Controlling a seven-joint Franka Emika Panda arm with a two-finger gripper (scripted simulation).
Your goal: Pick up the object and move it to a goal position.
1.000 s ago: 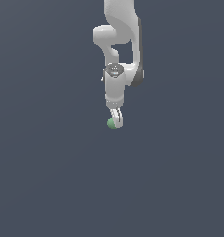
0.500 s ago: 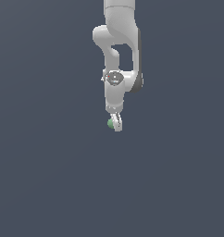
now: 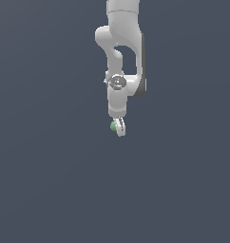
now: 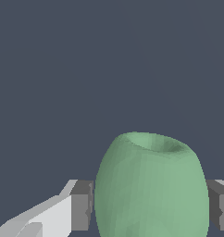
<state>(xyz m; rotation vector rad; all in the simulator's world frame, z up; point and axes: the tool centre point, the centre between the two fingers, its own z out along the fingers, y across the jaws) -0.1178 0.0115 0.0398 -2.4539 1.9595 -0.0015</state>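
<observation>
The object is a small green rounded item (image 3: 113, 126), seen at the tip of my white gripper (image 3: 118, 128) in the exterior view. In the wrist view the green object (image 4: 151, 185) fills the space between the two grey finger pads (image 4: 81, 205), which stand on its two sides. My gripper (image 4: 151, 206) is open around it. The arm hangs down from the top of the exterior view with the fingers pointing down. The object's underside is out of the wrist view.
A plain dark grey-blue surface (image 3: 50, 180) fills the background in both views. No other object or marker shows.
The arm and gripper have shifted slightly with the green object between the fingers; the gripper now sits a little lower in the exterior view.
</observation>
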